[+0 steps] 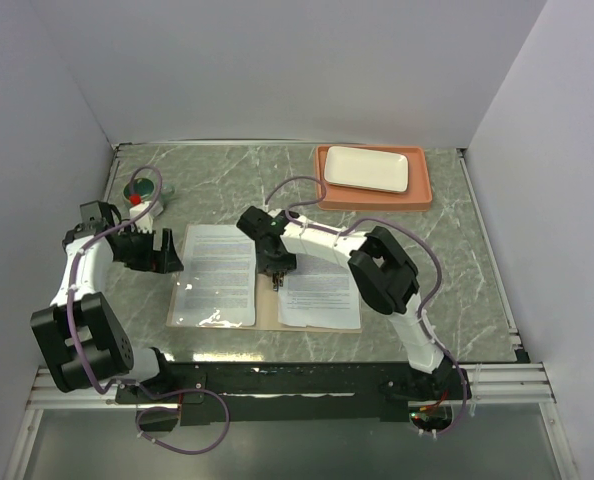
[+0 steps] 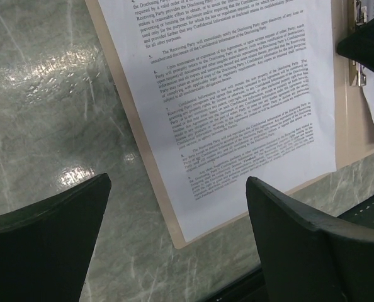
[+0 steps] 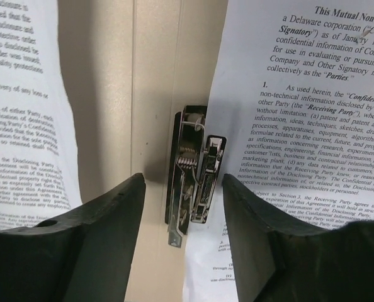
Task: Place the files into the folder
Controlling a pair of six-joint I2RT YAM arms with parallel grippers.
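Note:
The tan folder (image 1: 268,305) lies open on the marble table. One printed file (image 1: 217,270) covers its left half and shows shiny glints. A second file (image 1: 319,296) covers the right half. My right gripper (image 1: 275,272) hangs over the folder's crease. In the right wrist view it (image 3: 184,182) is open, its fingers on either side of a metal clip (image 3: 190,167) with gaps on both sides. The clip lies at the right file's (image 3: 300,126) edge on the folder (image 3: 111,94). My left gripper (image 1: 163,250) is open left of the folder, beside the middle of its left edge, holding nothing (image 2: 177,182).
A salmon-orange tray (image 1: 423,190) with a white plate (image 1: 367,168) stands at the back right. A small green round object (image 1: 142,190) with a red part sits at the back left. White walls close in three sides of the table.

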